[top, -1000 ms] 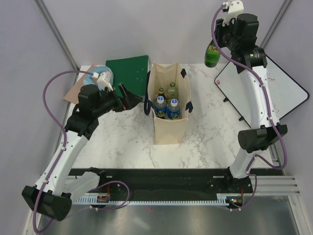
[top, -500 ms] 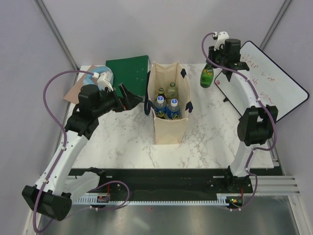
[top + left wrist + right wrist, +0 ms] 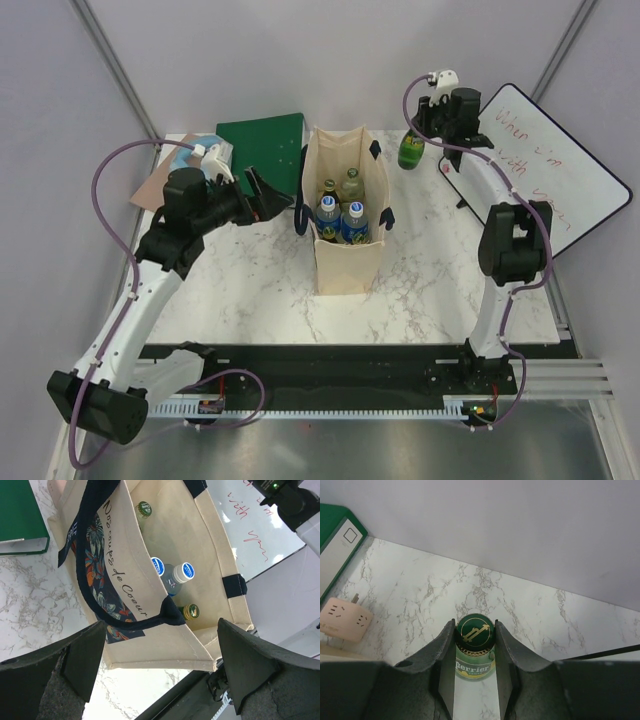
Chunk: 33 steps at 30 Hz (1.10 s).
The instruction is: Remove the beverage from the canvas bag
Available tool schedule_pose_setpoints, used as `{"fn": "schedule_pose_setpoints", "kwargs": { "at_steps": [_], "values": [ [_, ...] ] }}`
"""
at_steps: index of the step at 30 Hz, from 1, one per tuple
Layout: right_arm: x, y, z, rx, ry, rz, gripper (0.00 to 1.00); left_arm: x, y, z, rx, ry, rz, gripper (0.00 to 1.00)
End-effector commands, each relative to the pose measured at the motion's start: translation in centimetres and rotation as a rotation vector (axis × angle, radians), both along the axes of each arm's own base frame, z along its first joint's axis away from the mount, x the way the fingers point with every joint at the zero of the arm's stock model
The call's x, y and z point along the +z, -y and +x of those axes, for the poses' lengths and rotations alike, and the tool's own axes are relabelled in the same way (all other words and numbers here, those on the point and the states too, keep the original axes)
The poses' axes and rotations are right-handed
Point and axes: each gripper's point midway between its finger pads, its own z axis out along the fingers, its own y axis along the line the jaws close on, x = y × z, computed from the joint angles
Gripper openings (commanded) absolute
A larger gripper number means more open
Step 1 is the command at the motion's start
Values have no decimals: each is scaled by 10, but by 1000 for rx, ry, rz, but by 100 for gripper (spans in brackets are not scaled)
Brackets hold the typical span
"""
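Marble tabletop (image 3: pixel 440 280) seen from overhead, with both my arms reaching away from the near edge. At the centre stands the cream canvas bag (image 3: pixel 345 265), upright and open-topped, with several bottles (image 3: pixel 340 212) inside it. My left gripper (image 3: pixel 268 195) hangs just beside the bag's left wall, its jaws spread wide and holding nothing. At the far right, my right gripper (image 3: pixel 413 138) pinches a green bottle (image 3: pixel 411 152) by its neck, well outside the bag and close to a whiteboard (image 3: pixel 545 170); I cannot tell whether its base touches the table. A green book (image 3: pixel 262 138) lies behind the bag to the left. From the left wrist, the spread fingers (image 3: pixel 55 680) frame the bag's open mouth (image 3: pixel 165 535), showing two blue-capped bottles (image 3: pixel 189 571) and two green caps within. From the right wrist, the two fingers (image 3: pixel 444 652) press against either side of the green bottle's neck (image 3: pixel 475 629), its cap facing the camera above the marble.
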Motion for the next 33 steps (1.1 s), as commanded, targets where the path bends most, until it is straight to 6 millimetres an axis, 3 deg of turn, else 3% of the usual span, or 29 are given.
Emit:
{"fn": "schedule_pose_setpoints", "kwargs": {
  "at_steps": [1,6,12,15,16,18,19,21,22,27,28,33],
  "values": [
    [70,-8,16,34,270,36,1,22,3,6,-24,81,12,100],
    [50,-6,19,22,250,29,6,24,5,8,-32,81,11,100],
    [27,-2,18,1,217,21,23,26,7,9,-35,84,10,100],
    [22,-1,16,-5,207,13,41,27,6,10,-32,86,10,100],
    [22,-1,15,-4,207,14,55,27,7,9,-36,86,10,100],
    [22,-1,13,-8,198,12,69,29,7,9,-35,92,9,100],
    [29,1,11,-12,206,9,84,31,7,9,-35,96,7,100],
    [33,4,7,-26,190,-9,94,35,7,9,-34,106,6,100],
    [47,7,3,-30,206,-30,98,39,7,9,-34,116,5,100],
    [77,11,-21,-24,179,-57,98,49,6,10,-29,142,5,100],
    [92,10,-29,-22,193,-48,98,52,7,10,-32,151,3,100],
    [121,-5,-65,30,166,80,98,53,12,16,-51,162,20,100]
  ]
}}
